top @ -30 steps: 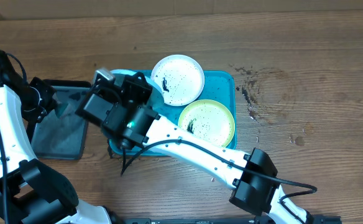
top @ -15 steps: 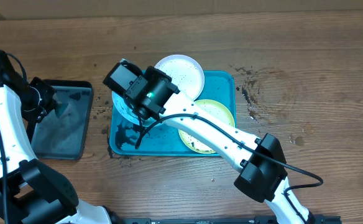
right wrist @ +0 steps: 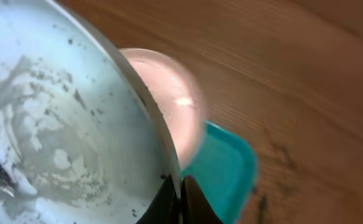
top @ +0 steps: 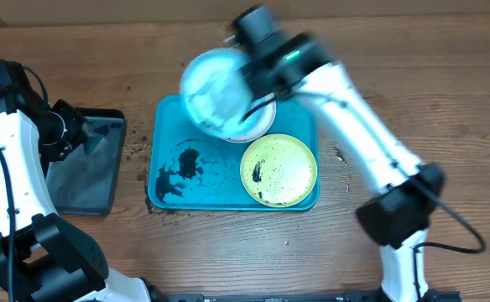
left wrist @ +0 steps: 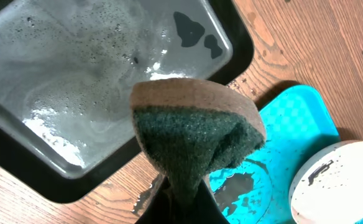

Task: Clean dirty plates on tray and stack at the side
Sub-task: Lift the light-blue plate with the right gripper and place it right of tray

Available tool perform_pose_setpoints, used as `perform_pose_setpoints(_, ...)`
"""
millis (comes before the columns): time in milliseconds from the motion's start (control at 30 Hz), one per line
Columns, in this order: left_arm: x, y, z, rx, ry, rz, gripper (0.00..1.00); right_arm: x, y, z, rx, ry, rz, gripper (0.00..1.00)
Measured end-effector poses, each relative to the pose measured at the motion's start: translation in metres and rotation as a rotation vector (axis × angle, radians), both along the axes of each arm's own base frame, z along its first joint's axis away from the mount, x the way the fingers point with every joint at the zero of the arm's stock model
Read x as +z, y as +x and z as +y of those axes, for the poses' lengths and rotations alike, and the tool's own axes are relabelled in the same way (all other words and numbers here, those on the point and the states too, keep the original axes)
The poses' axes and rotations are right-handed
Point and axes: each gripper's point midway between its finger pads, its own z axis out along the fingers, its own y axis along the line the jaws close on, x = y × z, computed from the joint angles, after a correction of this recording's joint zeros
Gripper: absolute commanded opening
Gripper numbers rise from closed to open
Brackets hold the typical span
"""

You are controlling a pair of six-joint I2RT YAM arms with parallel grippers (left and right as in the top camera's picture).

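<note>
Overhead: yellow-green plate (top: 278,170) and dark smears (top: 178,172) inside turquoise tray (top: 224,191)

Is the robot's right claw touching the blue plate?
Touching. The right wrist view shows the right gripper pinching the blue plate, with the plate's rim running down between its two fingers.

1. Right gripper (right wrist: 176,188) is clamped on the rim of the light blue plate (top: 214,91). The blurred plate blocks everything on its left.
2. Under it, the white plate (top: 260,126) and the yellow-green plate (top: 278,169) fill that half of the tray (top: 165,200).
3. The tray's other half is bare apart from dark smears.
4. On its right there is open table (top: 413,84).
5. Left gripper (left wrist: 176,202) pinches the sponge (left wrist: 194,137), which blocks the space ahead. The black tray (left wrist: 57,93) is below, wet inside.
</note>
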Motion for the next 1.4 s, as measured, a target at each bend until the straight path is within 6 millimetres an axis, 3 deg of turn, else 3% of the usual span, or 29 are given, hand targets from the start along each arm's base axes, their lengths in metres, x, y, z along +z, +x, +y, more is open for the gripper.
perform_pose_setpoints(33,0.000,0.001,-0.001,-0.004,0.000,0.000,0.04,0.002,0.006,-0.032,-0.061,0.026,0.038,0.04)
perform_pose_setpoints(67,0.000,0.001,-0.002,-0.006,0.000,0.000,0.04,0.003,0.008,-0.047,-0.090,0.039,0.057,0.04)
perform_pose_setpoints(133,0.000,0.002,-0.006,-0.016,0.000,0.000,0.04,0.000,0.014,-0.107,-0.213,0.069,0.124,0.04)
perform_pose_setpoints(267,0.000,0.005,-0.013,-0.037,0.000,-0.001,0.04,-0.010,0.018,-0.182,-0.372,0.101,0.191,0.04)
perform_pose_setpoints(367,0.000,0.009,-0.019,-0.056,0.002,-0.005,0.04,-0.030,0.006,-0.236,-0.494,0.110,0.276,0.04)
perform_pose_setpoints(533,0.000,0.011,-0.026,-0.076,0.003,-0.007,0.04,-0.076,-0.011,-0.298,-0.656,0.130,0.373,0.04)
perform_pose_setpoints(633,0.000,0.012,-0.028,-0.082,0.003,-0.007,0.04,-0.107,-0.016,-0.323,-0.736,0.151,0.392,0.04)
perform_pose_setpoints(733,0.000,0.012,-0.028,-0.082,0.003,-0.006,0.04,-0.137,-0.023,-0.335,-0.782,0.175,0.411,0.04)
perform_pose_setpoints(867,0.000,0.012,-0.028,-0.082,0.003,-0.007,0.04,-0.163,-0.034,-0.331,-0.794,0.205,0.452,0.04)
perform_pose_setpoints(900,0.000,0.012,-0.028,-0.083,0.003,-0.007,0.04,-0.167,-0.036,-0.329,-0.793,0.211,0.459,0.07)
perform_pose_setpoints(967,0.000,0.012,-0.028,-0.083,0.004,-0.007,0.04,-0.171,-0.038,-0.325,-0.798,0.223,0.472,0.29)
perform_pose_setpoints(1000,0.000,0.012,-0.028,-0.083,0.003,-0.007,0.04,-0.171,-0.038,-0.324,-0.793,0.224,0.473,0.38)
perform_pose_setpoints(1200,0.000,0.012,-0.028,-0.083,0.004,-0.008,0.04,-0.170,-0.037,-0.318,-0.780,0.258,0.479,0.44)
perform_pose_setpoints(1300,0.001,0.013,-0.028,-0.082,0.005,-0.011,0.04,-0.163,-0.034,-0.303,-0.754,0.344,0.498,0.45)
perform_pose_setpoints(1400,0.001,0.015,-0.027,-0.083,0.008,-0.018,0.04,-0.141,-0.012,-0.279,-0.680,0.506,0.461,0.43)
